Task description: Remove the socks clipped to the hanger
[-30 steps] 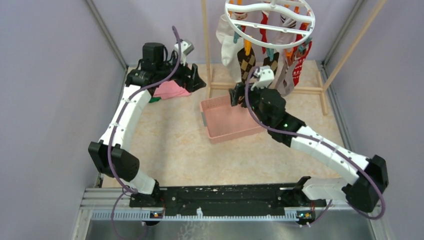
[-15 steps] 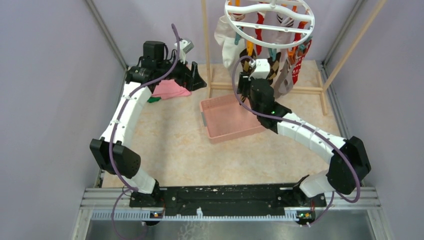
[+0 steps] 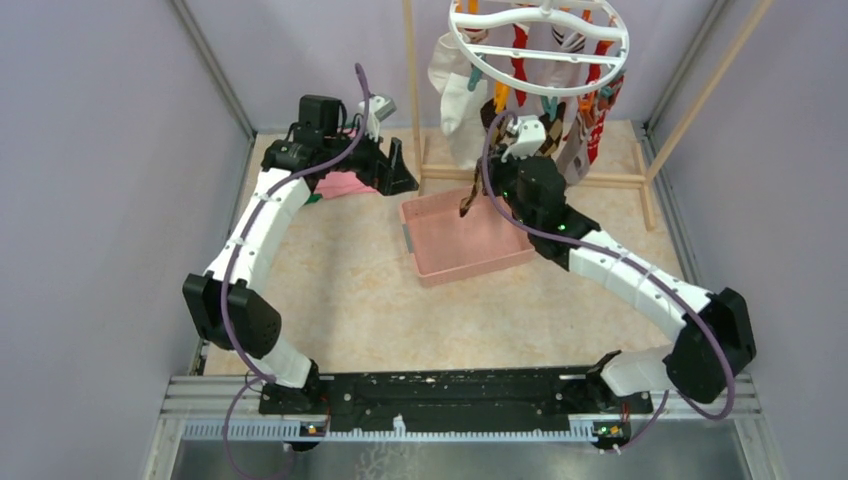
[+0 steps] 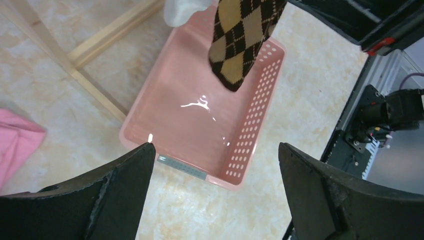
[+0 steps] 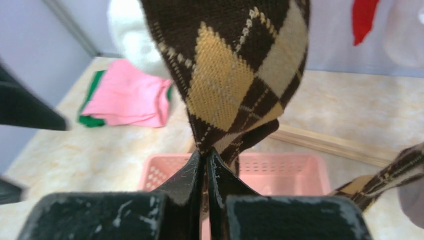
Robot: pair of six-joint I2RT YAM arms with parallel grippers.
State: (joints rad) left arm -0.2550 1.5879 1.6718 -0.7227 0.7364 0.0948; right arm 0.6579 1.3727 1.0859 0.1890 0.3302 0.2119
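**Overhead view:** A round white plastic hanger point(image 3: 540, 35) with orange and teal clips sits at the top centre. Soft socks point(image 3: 590, 120) in red, white and grey dangle beneath it. Just below the ring, the right pincer point(image 3: 492, 182) is clamped on a brown and tan argyle sock point(image 3: 468, 198). The sock's loose end droops to the lower left over a shallow pink plastic basket point(image 3: 450, 240). The left pincer point(image 3: 397, 165) hovers at the upper left, spread wide and holding nothing, well apart from the socks.

**Left wrist view:** The left pincer point(image 4: 216, 147) gapes across the bottom of the frame. The argyle sock point(image 4: 240, 45) hangs from the top centre, toe down over the basket point(image 4: 250, 125).

**Right wrist view:** The black fingertips of the right pincer point(image 5: 205, 155) meet at lower centre and pinch a fold of the argyle sock point(image 5: 235, 70). The sock rises straight up and out of the frame, with the basket point(image 5: 280, 167) behind and below.

The sock's long axis runs vertically, so its clip would lie above the pincer. The clip is out of sight, and I cannot tell whether it grips the sock. The right arm is the nearer one. A pull down along the sock's length, toward the basket, looks like what would free it.
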